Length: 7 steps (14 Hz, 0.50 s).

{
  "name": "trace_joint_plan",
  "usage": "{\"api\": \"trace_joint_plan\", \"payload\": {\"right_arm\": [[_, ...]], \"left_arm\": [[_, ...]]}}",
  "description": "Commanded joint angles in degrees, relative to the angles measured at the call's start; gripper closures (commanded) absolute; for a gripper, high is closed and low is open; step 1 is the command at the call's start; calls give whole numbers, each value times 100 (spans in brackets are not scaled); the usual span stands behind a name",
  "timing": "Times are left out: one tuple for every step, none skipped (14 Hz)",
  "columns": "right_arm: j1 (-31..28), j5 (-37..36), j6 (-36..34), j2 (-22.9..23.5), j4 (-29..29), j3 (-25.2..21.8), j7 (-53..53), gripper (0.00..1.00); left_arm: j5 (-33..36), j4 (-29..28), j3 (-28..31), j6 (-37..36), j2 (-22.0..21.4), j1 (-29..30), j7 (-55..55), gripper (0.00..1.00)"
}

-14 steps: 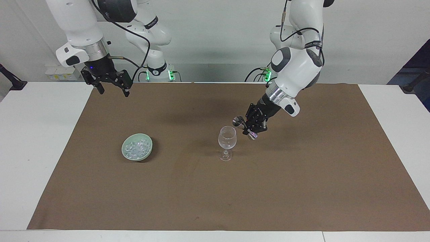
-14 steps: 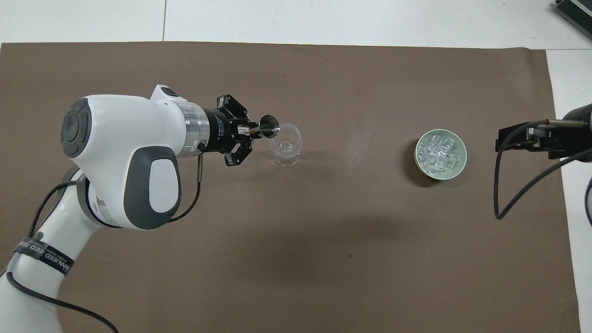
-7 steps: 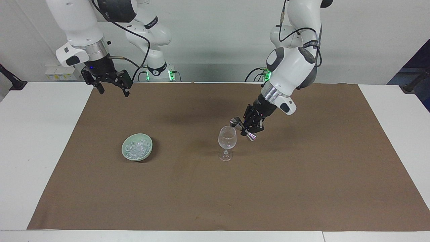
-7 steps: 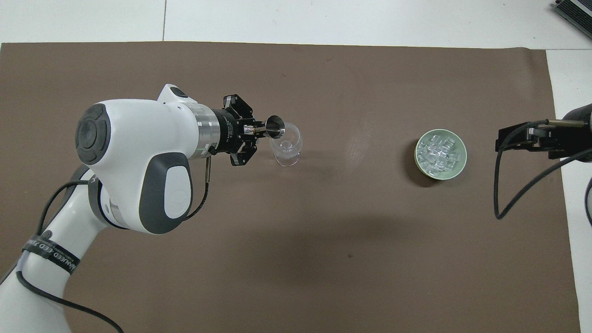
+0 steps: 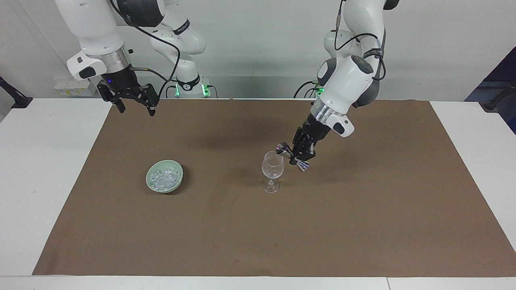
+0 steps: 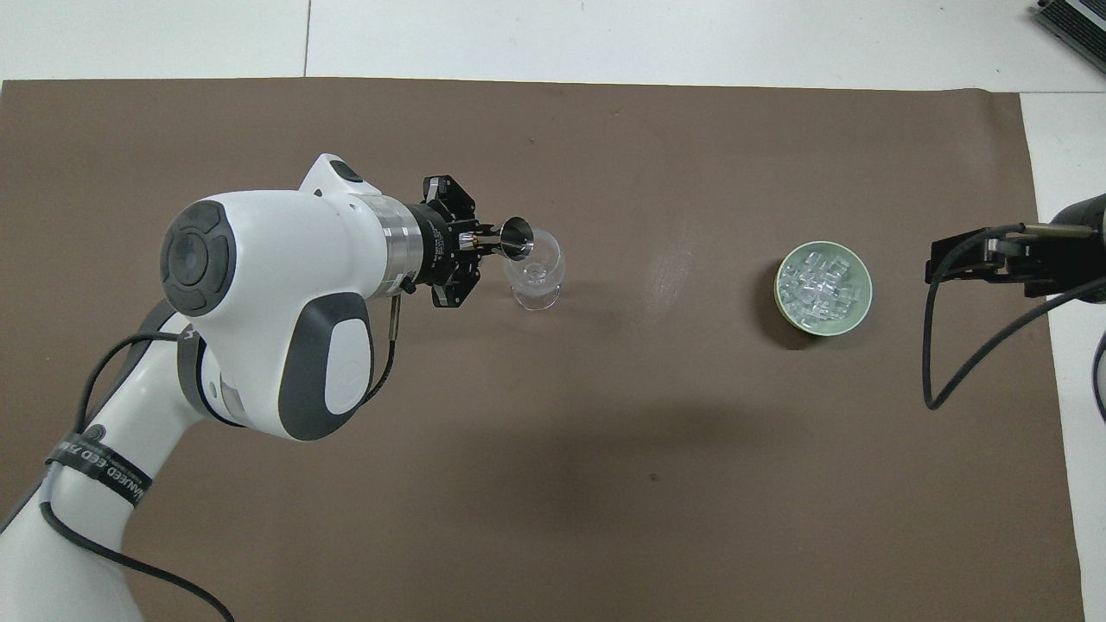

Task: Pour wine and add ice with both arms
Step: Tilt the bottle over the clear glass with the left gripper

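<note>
Currently the left end effector point(image 5: 297, 154) was clamped on a steel jigger point(image 5: 284, 150), tipped sideways with its mouth at the rim of the glass point(image 5: 272, 167).

Risks, as I read it:
- jigger lip sat at the glass's rim, at about 10 o'clock on it in the overhead view, not over the centre; liquid could run down the outside onto the brown mat point(image 5: 363, 209).
- any drop or sideways drift would knock the rim; tall stemmed glass, narrow foot, likely to tip.
- grip was on the jigger's narrow waist, so it could twist in the fingers during the tilt.

Pose: left arm point(image 6: 285, 302) reached in low, wrist angled down toward the glass, forearm roughly along 3 o'clock in the overhead view.

Right end effector point(image 5: 134, 105) waited, fingers spread and empty, raised over the counter's edge near its base.

Ice point(image 6: 821, 285) sat heaped in the green bowl point(image 6: 855, 313), at 3 o'clock from the glass overhead, well apart, untouched.
</note>
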Motion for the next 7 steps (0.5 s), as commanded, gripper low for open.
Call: {"api": "trace_joint_plan", "payload": {"right_arm": [[-121, 36, 67, -108, -130, 52, -150, 0], [-121, 36, 67, -108, -130, 52, -150, 0], [-121, 36, 67, -108, -130, 52, -150, 0], [-121, 36, 67, -108, -130, 52, -150, 0], [-121, 36, 67, -108, -130, 52, -150, 0], [-121, 36, 67, -108, -130, 52, -150, 0], [-121, 36, 67, -108, -130, 52, -150, 0]], "left_arm": [[179, 46, 96, 177, 49, -149, -147, 100], [231, 46, 96, 194, 58, -149, -147, 100], [302, 46, 96, 203, 58, -149, -139, 100], [381, 46, 96, 212, 58, -149, -138, 100], [477, 46, 96, 212, 58, -149, -138, 100], [548, 46, 96, 212, 58, -149, -138, 100], [609, 46, 96, 212, 58, -149, -138, 100]]}}
